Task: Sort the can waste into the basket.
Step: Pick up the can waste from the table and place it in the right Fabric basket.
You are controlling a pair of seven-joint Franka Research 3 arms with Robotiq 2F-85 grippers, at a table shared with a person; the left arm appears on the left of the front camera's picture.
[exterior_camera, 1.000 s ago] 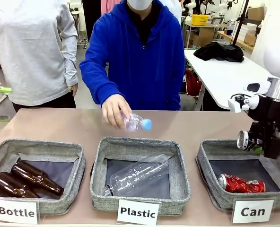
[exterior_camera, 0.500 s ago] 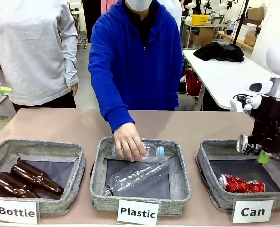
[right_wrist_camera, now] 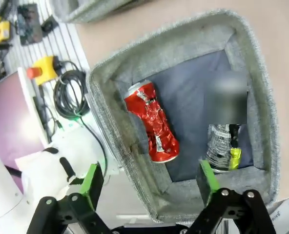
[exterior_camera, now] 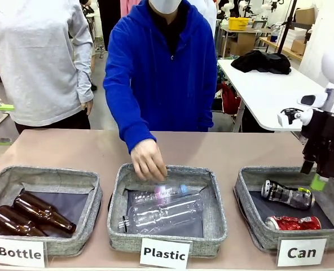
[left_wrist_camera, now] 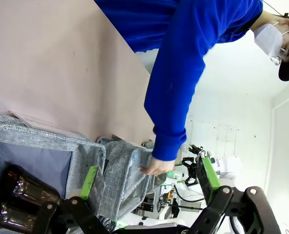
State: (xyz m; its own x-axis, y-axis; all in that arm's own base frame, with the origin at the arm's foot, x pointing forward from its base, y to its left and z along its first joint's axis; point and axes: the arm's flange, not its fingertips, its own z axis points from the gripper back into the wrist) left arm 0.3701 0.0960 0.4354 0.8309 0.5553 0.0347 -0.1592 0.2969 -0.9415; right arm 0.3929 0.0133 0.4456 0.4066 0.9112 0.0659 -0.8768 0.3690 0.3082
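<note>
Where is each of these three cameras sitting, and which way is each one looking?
Front view: fixed on the robot's side, looking across the table at the person; the right gripper hangs open over the Can basket.
Left wrist view: rides the left arm, rolled sideways; left gripper open, person's hand at the Plastic basket.
Right wrist view: looks down into the Can basket.
Shared: red can and black can.

front cam raised at the robot's edge facing the person across the table (exterior_camera: 71, 148), right wrist cam straight above the Can basket (right_wrist_camera: 105, 105), left wrist cam rolled sideways, both cover baskets
</note>
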